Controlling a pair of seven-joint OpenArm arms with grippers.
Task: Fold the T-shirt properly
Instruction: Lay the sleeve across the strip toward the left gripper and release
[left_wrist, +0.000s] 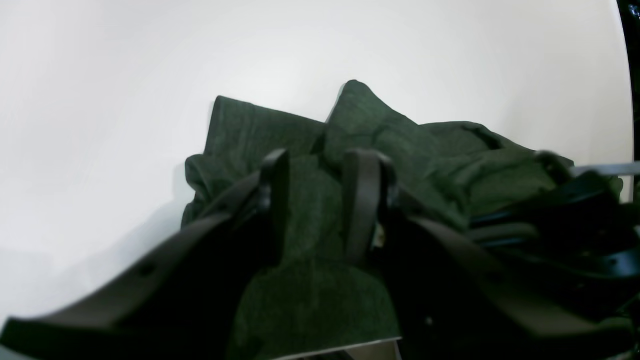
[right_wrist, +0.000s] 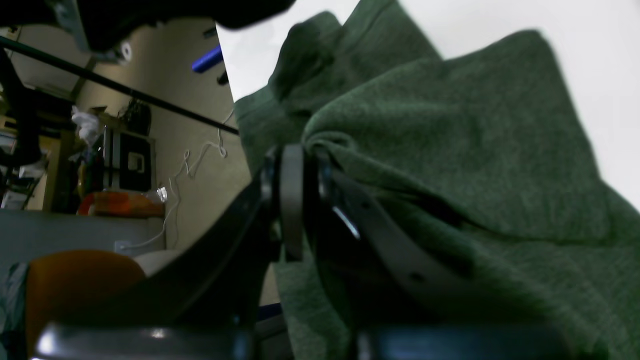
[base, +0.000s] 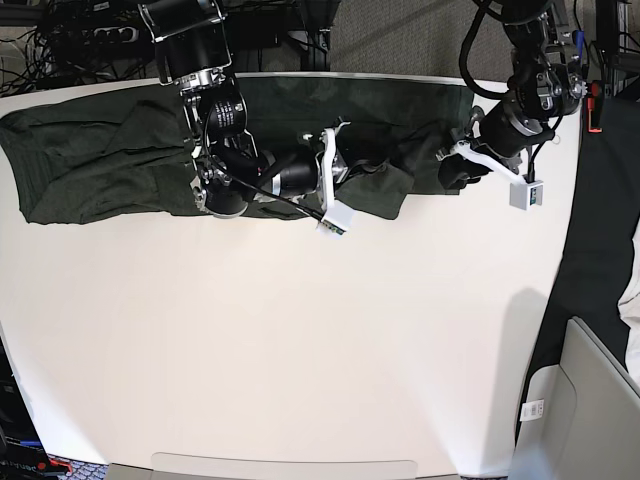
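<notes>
The T-shirt (base: 90, 160) is a dark olive-green knit, spread along the far edge of the white table and bunched toward its right end. My right gripper (base: 368, 168) reaches in from the left arm of the base view and lies over the bunched middle. Close up, the right gripper (right_wrist: 299, 150) is shut, with a fold of the T-shirt (right_wrist: 450, 125) pinched at its tips. My left gripper (base: 452, 172) is at the cloth's right end. In the left wrist view the left gripper (left_wrist: 320, 160) has its fingers partly apart, with T-shirt (left_wrist: 365, 120) fabric beyond their tips.
Bare white table (base: 300, 350) stretches from the shirt to the near edge. The table's right edge runs beside a dark gap and a grey bin (base: 590, 400). My right arm's links (base: 225, 120) rest across the shirt. Room clutter (right_wrist: 115, 160) shows beyond the table in the right wrist view.
</notes>
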